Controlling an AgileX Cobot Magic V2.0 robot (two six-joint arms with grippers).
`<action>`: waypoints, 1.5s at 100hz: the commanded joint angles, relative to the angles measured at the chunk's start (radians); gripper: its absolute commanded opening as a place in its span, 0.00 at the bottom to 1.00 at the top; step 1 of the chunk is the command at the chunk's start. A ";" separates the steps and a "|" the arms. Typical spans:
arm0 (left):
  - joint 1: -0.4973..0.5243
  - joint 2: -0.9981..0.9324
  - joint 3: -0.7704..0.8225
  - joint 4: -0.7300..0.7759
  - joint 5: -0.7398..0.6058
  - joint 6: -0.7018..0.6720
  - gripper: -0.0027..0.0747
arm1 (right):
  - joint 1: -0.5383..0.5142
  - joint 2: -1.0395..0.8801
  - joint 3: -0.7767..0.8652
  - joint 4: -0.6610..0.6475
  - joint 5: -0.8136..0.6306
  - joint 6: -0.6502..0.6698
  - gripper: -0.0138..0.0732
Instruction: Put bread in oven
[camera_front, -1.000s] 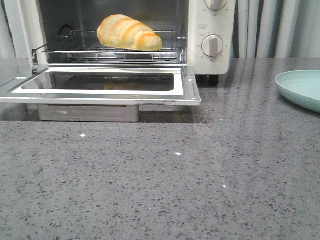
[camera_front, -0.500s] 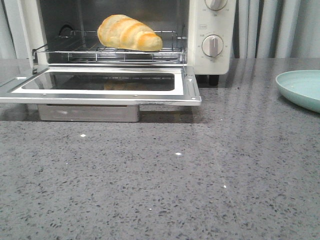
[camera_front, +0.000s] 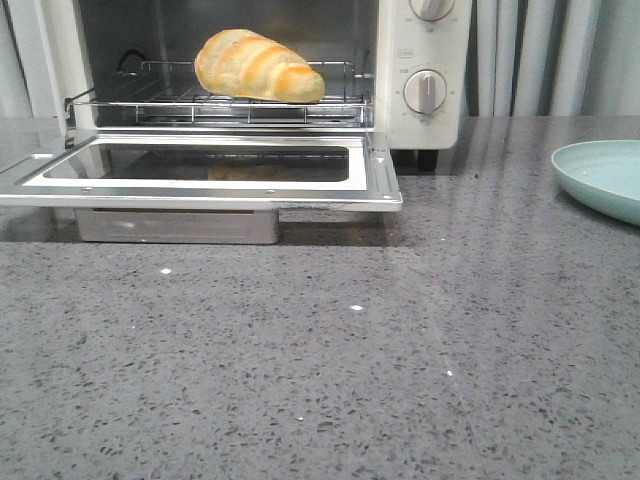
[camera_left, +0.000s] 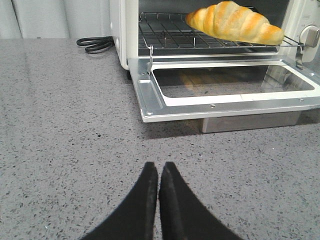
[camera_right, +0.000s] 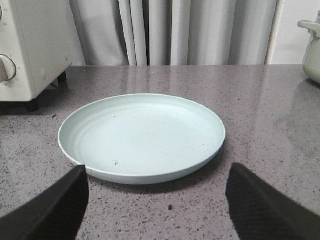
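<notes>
The bread (camera_front: 257, 66), a golden-brown striped roll, lies on the wire rack (camera_front: 215, 105) inside the cream-white oven (camera_front: 425, 70); it also shows in the left wrist view (camera_left: 234, 22). The oven door (camera_front: 200, 175) hangs open, flat over the counter. My left gripper (camera_left: 158, 168) is shut and empty, low over the grey counter, some way in front of the door's left corner. My right gripper (camera_right: 157, 175) is open and empty, just in front of a pale green plate (camera_right: 141, 136). Neither gripper shows in the front view.
The pale green plate (camera_front: 603, 177) sits at the right of the grey speckled counter. A black power cord (camera_left: 96, 43) lies left of the oven. A pale pot (camera_right: 311, 42) stands at the far right. Grey curtains hang behind.
</notes>
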 joint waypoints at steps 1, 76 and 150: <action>0.002 -0.024 -0.028 -0.008 -0.085 -0.009 0.01 | -0.006 -0.005 0.001 0.004 -0.096 -0.003 0.75; 0.002 -0.024 -0.028 -0.008 -0.085 -0.009 0.01 | 0.076 -0.054 0.061 0.004 0.085 0.001 0.75; 0.002 -0.024 -0.028 -0.008 -0.085 -0.009 0.01 | 0.073 -0.054 0.061 0.039 0.182 -0.036 0.75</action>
